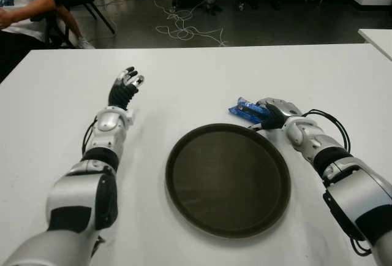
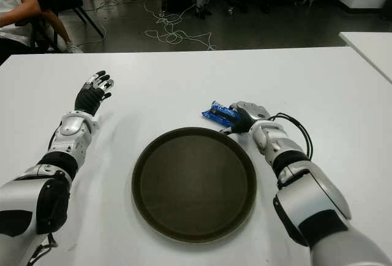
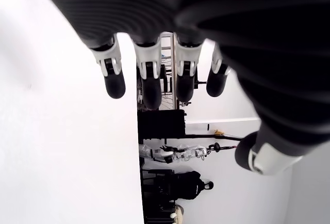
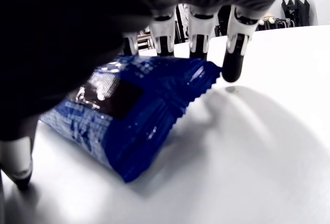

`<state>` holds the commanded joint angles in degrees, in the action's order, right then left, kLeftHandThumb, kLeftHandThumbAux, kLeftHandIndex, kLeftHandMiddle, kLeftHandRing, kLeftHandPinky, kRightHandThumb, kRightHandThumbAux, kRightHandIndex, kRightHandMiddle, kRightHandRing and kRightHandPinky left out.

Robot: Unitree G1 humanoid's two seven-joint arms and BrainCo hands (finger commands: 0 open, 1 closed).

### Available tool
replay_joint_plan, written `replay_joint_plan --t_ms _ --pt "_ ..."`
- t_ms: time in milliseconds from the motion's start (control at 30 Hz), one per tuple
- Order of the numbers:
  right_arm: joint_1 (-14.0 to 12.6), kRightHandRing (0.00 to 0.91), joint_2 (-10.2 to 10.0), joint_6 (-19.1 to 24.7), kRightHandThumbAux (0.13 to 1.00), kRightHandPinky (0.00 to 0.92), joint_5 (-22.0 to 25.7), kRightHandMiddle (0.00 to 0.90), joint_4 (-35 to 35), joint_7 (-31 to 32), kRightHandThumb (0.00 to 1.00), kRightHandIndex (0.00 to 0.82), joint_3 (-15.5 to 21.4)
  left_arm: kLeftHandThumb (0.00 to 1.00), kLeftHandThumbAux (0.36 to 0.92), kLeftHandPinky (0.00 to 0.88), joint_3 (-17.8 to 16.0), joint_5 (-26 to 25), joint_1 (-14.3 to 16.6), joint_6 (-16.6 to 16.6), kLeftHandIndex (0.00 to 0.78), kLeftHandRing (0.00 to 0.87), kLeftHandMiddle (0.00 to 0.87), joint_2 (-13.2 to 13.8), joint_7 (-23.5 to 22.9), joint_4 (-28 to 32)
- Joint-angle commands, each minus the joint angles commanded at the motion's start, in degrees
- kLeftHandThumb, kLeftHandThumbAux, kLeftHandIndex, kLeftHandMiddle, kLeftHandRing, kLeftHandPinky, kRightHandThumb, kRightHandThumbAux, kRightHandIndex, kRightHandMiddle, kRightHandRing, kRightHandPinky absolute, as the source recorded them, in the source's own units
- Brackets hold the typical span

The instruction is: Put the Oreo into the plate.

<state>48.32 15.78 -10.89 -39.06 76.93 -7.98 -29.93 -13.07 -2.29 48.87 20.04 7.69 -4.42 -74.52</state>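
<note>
dark brown, round, shallow plate (image 1: pixel 228 180) lies nearest on the white tabletop (image 1: pixel 196 73), with nothing in it. just beyond its far right rim, the right hand (image 1: pixel 269 114) is over a blue crinkled oreo packet (image 1: pixel 245 110) that lies on the tabletop, outside the plate; its fingers (image 4: pixel 233 59) curl around the packet, tips touching the surface. the left hand (image 1: pixel 124 88) shows left of the plate, well apart, fingers loosely extended and holding nothing. farther back, a seated person (image 1: pixel 21 2) is at the far left corner.
</note>
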Motion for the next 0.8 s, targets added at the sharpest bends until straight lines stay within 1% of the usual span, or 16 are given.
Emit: replay_joint_plan --t_ms 33,100,167,300,400,567,700,800 --pt "0.00 0.268 0.01 0.08 0.547 0.245 0.05 0.268 0.01 0.10 0.000 0.200 0.04 0.171 0.569 0.082 0.02 0.04 0.00 -0.04 0.053 0.099 0.116 0.03 0.00 -0.02" --pt "-0.02 0.309 0.02 0.33 0.554 0.276 0.33 0.305 0.05 0.27 0.000 0.237 0.32 0.171 0.564 0.083 0.03 0.07 0.04 -0.24 0.053 0.100 0.119 0.06 0.02 -0.10" --pt "-0.02 0.330 0.03 0.42 0.556 0.290 0.42 0.325 0.05 0.35 0.000 0.258 0.44 0.173 0.561 0.084 0.03 0.08 0.07 -0.32 0.053 0.101 0.120 0.06 0.04 -0.12" --pt "-0.04 0.362 -0.02 0.74 0.557 0.293 1.00 0.348 0.10 0.72 0.000 0.285 1.11 0.173 0.563 0.082 0.12 0.13 0.04 -0.16 0.047 0.097 0.117 -0.07 0.08 -0.01" --pt "-0.04 0.352 -0.09 1.10 0.543 0.279 1.35 0.345 0.13 0.98 0.000 0.277 1.55 0.175 0.570 0.084 0.13 0.11 -0.01 -0.04 0.049 0.098 0.118 -0.10 -0.01 0.09" --pt "-0.03 0.340 -0.18 1.70 0.544 0.289 1.81 0.334 0.14 1.11 0.000 0.259 1.99 0.174 0.573 0.082 0.08 0.06 -0.01 -0.09 0.048 0.097 0.116 -0.16 0.00 0.17" --pt "0.02 0.376 -0.21 2.10 0.562 0.339 1.95 0.359 0.14 1.03 0.025 0.290 2.15 0.170 0.572 0.081 0.07 0.11 0.02 -0.28 0.047 0.095 0.114 -0.12 0.08 0.12" --pt "0.04 0.391 -0.18 2.51 0.571 0.357 1.82 0.373 0.13 0.67 0.047 0.309 2.14 0.169 0.574 0.079 0.03 0.10 0.00 -0.29 0.046 0.093 0.113 -0.19 0.13 0.07"
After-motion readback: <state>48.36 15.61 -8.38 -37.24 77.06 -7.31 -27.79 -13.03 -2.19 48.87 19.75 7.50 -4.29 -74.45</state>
